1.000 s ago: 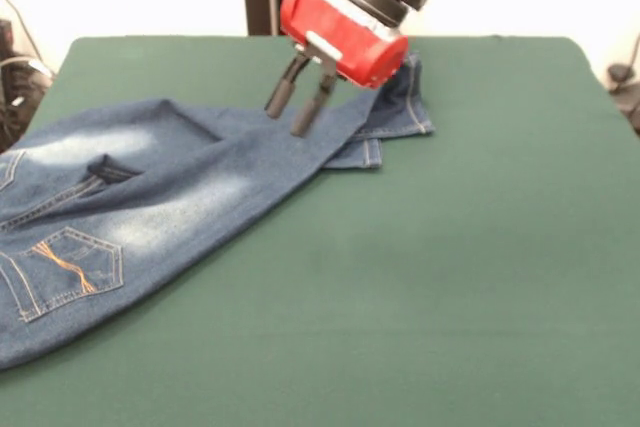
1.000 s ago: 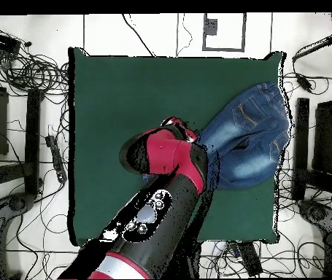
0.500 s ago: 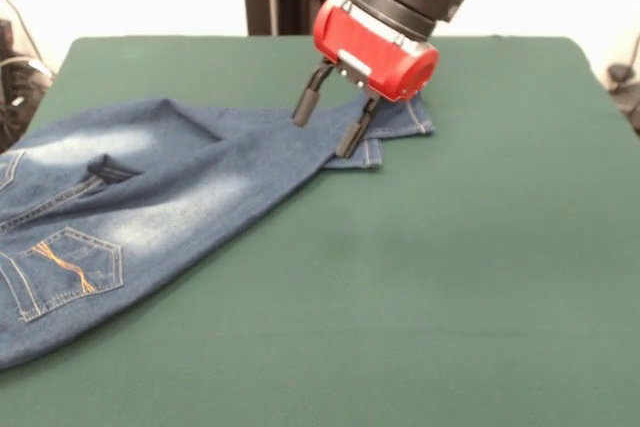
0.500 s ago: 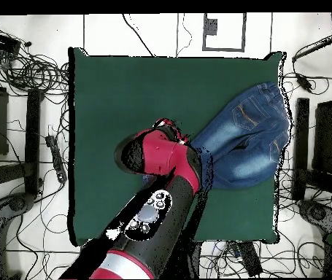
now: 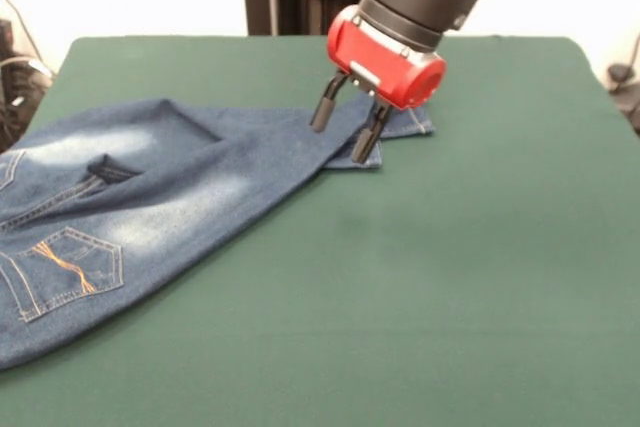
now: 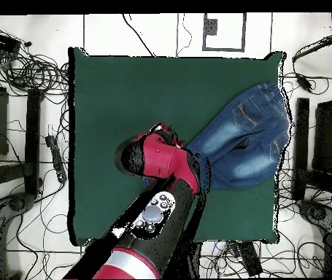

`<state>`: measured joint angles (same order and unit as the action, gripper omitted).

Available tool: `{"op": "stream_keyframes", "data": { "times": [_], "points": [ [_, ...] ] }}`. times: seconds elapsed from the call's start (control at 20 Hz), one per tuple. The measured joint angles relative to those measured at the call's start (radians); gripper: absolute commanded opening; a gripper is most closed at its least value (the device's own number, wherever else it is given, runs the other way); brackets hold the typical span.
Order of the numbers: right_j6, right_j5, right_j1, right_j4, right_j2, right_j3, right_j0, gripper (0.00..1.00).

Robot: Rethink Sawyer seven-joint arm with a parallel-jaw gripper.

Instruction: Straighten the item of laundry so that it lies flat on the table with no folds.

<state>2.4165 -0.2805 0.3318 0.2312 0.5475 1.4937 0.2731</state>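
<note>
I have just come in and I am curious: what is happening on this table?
A red and black robot arm holds its open gripper over the leg hems of a small pair of blue jeans. The jeans lie on the green table, not yet flat: the legs overlap and the denim shows folds, and the waist end runs out of the front view. Nothing is gripped.

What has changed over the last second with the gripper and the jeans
The gripper moved rightward in the front view along the leg of the jeans to the hems, and now hangs open over them, its fingers spread wider than before. It has taken hold of nothing. The jeans lie as they did on the table, still folded.
</note>
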Motion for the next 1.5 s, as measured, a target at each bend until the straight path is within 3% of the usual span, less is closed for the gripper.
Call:
{"op": "stream_keyframes", "data": {
  "times": [0.85,1.5],
  "points": [
    [0.0,-0.228,-0.002,0.046,-0.003,0.051,0.013,1.0],
    [0.0,-0.234,-0.041,0.046,-0.064,0.076,-0.007,1.0]
  ]
}}
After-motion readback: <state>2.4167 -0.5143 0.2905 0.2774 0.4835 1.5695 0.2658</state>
